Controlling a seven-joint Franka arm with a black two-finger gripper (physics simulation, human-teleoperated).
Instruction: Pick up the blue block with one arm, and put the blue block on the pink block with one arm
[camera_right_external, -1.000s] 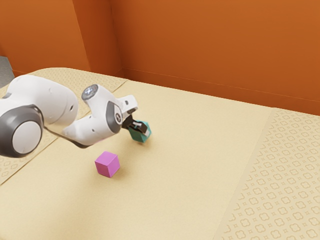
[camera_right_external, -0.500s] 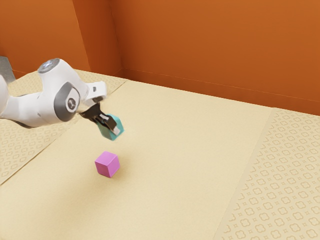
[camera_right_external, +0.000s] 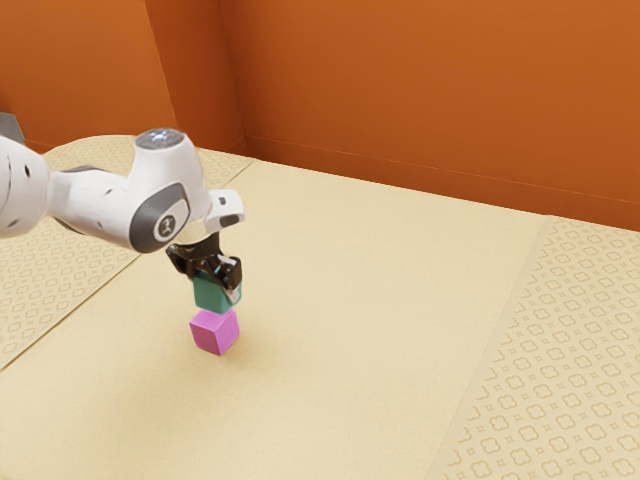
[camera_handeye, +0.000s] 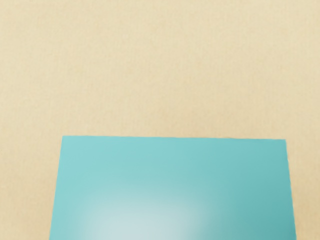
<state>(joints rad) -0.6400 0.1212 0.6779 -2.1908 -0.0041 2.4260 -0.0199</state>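
The arm's black fingers (camera_right_external: 187, 264) were clamped on the blue block (camera_right_external: 216, 293), which sat right over the pink block (camera_right_external: 214, 331) on the bench (camera_right_external: 380, 320). Whether the two touched, I couldn't tell. To my eye, letting go with any gap or offset could tip it off, and pressing down harder might shove the pink one sideways. Being a cube, it had no real long axis. It hung upright, flat face down, roughly square with the block below.

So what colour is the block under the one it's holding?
The lower block, beneath the blue block, is pink; exterior view shows it best.
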